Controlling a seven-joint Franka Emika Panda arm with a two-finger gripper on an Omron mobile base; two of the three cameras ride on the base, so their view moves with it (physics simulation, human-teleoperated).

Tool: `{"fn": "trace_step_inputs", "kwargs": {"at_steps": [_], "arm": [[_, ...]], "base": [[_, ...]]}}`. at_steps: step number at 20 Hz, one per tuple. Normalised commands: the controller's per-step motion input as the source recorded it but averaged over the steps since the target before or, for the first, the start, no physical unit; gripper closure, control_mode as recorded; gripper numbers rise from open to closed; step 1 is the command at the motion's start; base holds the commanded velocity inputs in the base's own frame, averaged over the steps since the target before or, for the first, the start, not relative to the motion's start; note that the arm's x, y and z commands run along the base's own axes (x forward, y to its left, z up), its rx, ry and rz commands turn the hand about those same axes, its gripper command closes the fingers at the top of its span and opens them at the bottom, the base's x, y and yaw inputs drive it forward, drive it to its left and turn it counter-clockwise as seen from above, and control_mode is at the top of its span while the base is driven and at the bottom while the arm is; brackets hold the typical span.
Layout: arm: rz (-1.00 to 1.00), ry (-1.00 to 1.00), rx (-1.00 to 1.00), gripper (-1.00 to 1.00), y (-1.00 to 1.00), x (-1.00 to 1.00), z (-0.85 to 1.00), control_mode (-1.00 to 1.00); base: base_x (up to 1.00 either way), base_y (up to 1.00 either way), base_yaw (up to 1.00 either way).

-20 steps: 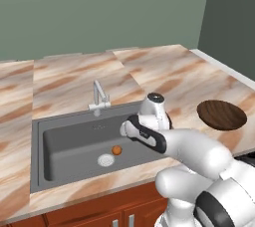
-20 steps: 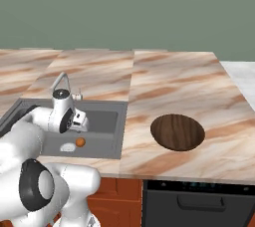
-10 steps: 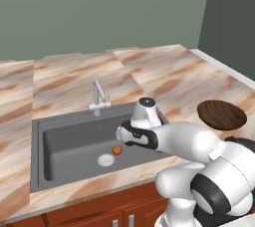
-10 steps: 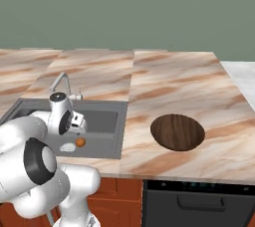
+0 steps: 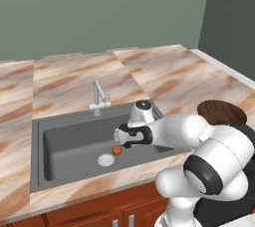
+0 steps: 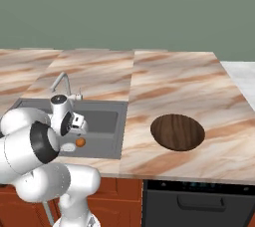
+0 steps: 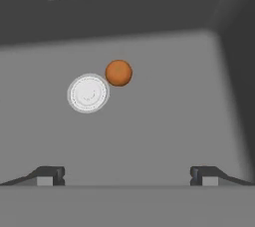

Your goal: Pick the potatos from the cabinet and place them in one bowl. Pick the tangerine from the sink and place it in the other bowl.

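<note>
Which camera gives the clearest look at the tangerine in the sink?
The hand view: the tangerine lies unobstructed on the sink floor beside the drain, ahead of the open gripper. Both base views show it small, close under the hand.

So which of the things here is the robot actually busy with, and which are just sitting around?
Part of the job:
- tangerine, lying on the sink floor beside the drain
- the robot's open fingers, above the sink floor, apart from the tangerine

Just there:
- dark brown round board on the counter
- faucet
- dishwasher under the counter
</note>
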Motion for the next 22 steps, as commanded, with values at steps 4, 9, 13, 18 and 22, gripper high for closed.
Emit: {"fn": "trace_step_inputs", "kwargs": {"at_steps": [4,9,13,18,22], "arm": [[0.00,0.06,0.00,-1.00,0.00,0.19,-0.29,-1.00],[0.00,0.10,0.00,-1.00,0.00,0.32,-0.10,-1.00],[-0.02,0.11,0.00,-1.00,0.06,0.32,-0.01,-1.00],[-0.06,0.03,0.00,-1.00,0.15,0.30,-0.06,-1.00],[-0.07,-0.05,0.00,-1.00,0.17,0.29,-0.20,-1.00]], "base": [[0.00,0.00,0.00],[0.00,0.00,0.00],[0.00,0.00,0.00],[0.00,0.00,0.00],[0.00,0.00,0.00]]}}
